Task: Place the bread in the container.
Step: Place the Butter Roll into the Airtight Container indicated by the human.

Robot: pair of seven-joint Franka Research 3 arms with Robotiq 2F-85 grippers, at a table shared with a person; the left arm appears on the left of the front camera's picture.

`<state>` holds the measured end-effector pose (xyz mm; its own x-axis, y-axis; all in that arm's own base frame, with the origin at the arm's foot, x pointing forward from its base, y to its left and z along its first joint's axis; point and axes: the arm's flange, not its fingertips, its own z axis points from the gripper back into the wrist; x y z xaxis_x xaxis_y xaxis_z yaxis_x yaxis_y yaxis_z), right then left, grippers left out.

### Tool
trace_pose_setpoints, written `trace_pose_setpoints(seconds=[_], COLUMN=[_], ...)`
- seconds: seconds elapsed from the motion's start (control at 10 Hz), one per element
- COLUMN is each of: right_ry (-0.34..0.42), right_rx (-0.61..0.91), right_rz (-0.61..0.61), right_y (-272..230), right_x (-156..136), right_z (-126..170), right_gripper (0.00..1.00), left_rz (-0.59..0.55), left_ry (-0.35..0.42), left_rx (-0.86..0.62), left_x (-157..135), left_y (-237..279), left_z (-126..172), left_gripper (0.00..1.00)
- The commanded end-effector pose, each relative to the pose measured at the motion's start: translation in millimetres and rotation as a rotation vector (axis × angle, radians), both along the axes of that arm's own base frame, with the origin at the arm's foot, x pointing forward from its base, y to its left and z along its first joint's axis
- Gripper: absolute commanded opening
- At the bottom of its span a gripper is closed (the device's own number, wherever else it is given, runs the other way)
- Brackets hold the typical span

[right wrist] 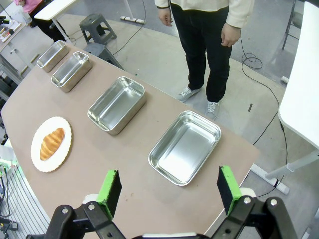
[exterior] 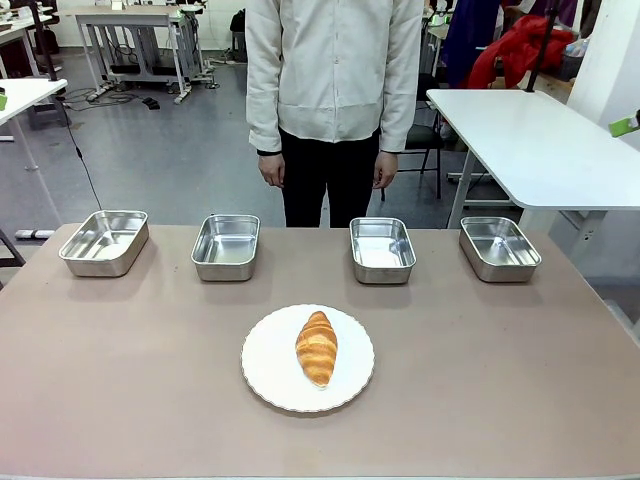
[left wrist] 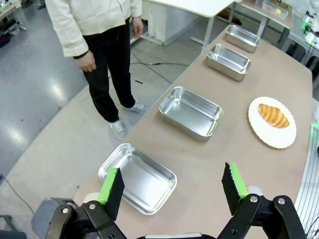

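Note:
The bread (exterior: 317, 346) is a golden-brown croissant lying on a round white plate (exterior: 265, 375) near the table's front middle; it also shows as the bread (left wrist: 272, 115) and the bread (right wrist: 52, 143). Several alike steel containers stand in a row along the far edge, and which one the task means I cannot tell: container (exterior: 104, 242), container (exterior: 226, 247), container (exterior: 382, 250). My left gripper (left wrist: 174, 187) hovers open high up, off to the left of the leftmost container (left wrist: 138, 177). My right gripper (right wrist: 170, 190) hovers open high up, off to the right of the rightmost container (right wrist: 185, 146). Both hold nothing.
A person (exterior: 333, 90) stands at the far side with both hands hanging down, away from the table. A white side table (exterior: 540, 140) stands to the right behind. The brown tabletop (exterior: 120, 370) is bare around the plate.

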<state>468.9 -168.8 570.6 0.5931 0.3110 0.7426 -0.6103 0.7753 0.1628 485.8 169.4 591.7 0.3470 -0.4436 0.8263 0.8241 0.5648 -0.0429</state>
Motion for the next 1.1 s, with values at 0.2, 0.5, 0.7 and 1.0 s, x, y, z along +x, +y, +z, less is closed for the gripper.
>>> trace_pose_setpoints(seconds=[0.2,0.5,0.7,1.0], right_ry=[-0.009,-0.009,-0.009,-0.009], right_rx=[0.009,0.009,0.009,0.009], right_rz=[0.006,0.006,0.006,0.006], right_y=[0.9,0.9,0.9,0.9], right_x=[0.4,0.4,0.4,0.4], right_z=[0.1,0.1,0.1,0.1], right_gripper=[1.0,1.0,1.0,1.0], left_rz=[-0.002,-0.002,-0.002,-0.002], left_ry=[-0.004,-0.004,-0.004,-0.004], left_rx=[-0.005,-0.005,-0.005,-0.005], left_x=[-0.1,-0.1,-0.1,-0.1], left_y=[-0.7,-0.7,-0.7,-0.7], left_z=[0.7,0.7,0.7,0.7], left_gripper=[1.0,1.0,1.0,1.0])
